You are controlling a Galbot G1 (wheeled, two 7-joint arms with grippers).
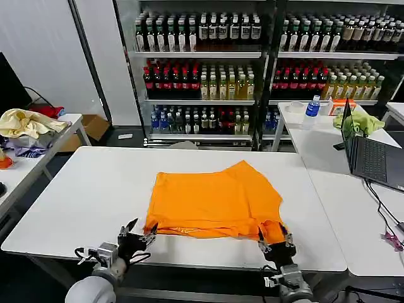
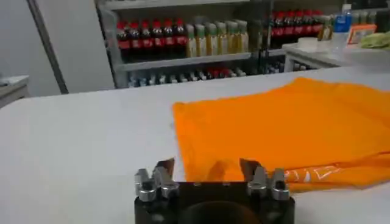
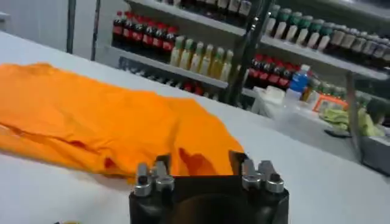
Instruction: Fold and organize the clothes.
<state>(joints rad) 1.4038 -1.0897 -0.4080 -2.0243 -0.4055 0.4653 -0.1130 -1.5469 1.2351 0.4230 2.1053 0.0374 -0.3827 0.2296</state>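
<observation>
Nearest the camera, at the bottom of the head view, both hands sit at the near edge of the white desk: the left hand at lower left of centre and the right hand at lower right. The desk itself takes up the middle of the frame, and on it, slightly right of centre, lies the orange T-shirt, spread flat and partly folded, with a doubled band of fabric along its near edge and one corner peaking toward the top of the frame. The left hand's fingers are spread, just beside the shirt's near-left corner; in the left wrist view the left hand has its two dark fingertips apart with the shirt lying just past them, apparently not gripped, though the contact is hard to make out. The right hand sits at the shirt's near-right corner, where the cloth bunches near its fingers; the right wrist view shows the right hand with orange fabric visible between its open tips, not pinching that corner. Across the top of the head view stand shelves of bottles. At right, a second desk carries an open laptop and a green cloth; at upper left lies a pale yellow cloth heap.
</observation>
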